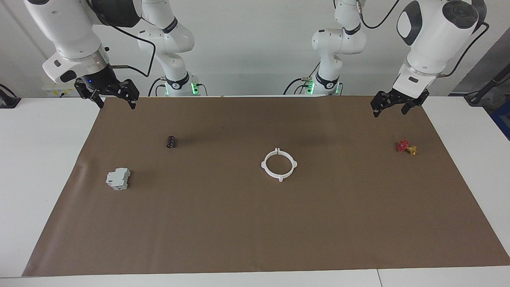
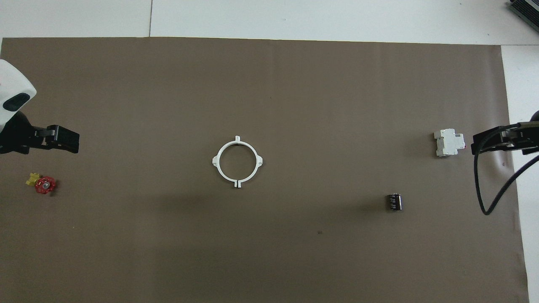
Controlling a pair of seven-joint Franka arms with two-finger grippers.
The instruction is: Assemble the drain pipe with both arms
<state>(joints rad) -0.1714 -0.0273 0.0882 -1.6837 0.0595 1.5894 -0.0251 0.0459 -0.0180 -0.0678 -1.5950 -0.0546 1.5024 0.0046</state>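
The drain pipe (image 1: 263,164) lies flat in the middle of the brown mat. Its two thin white half-ring arcs are joined into one ring, with small tabs around the rim. It also shows in the overhead view (image 2: 215,160). My left gripper (image 1: 389,112) hangs open and empty above the middle of the mat's edge at the left arm's end. It also shows in the overhead view (image 2: 71,139). My right gripper (image 1: 116,106) hangs open and empty above the middle of the mat's edge at the right arm's end. It also shows in the overhead view (image 2: 478,145). Both grippers are well away from the ring.
A red-and-yellow valve (image 1: 406,147) (image 2: 42,184) lies on the mat toward the left arm's end. A grey-white boxy block (image 1: 118,178) (image 2: 449,142) and a small black cylinder (image 1: 171,142) (image 2: 394,201) lie toward the right arm's end. A black cable (image 2: 484,202) loops below the right gripper.
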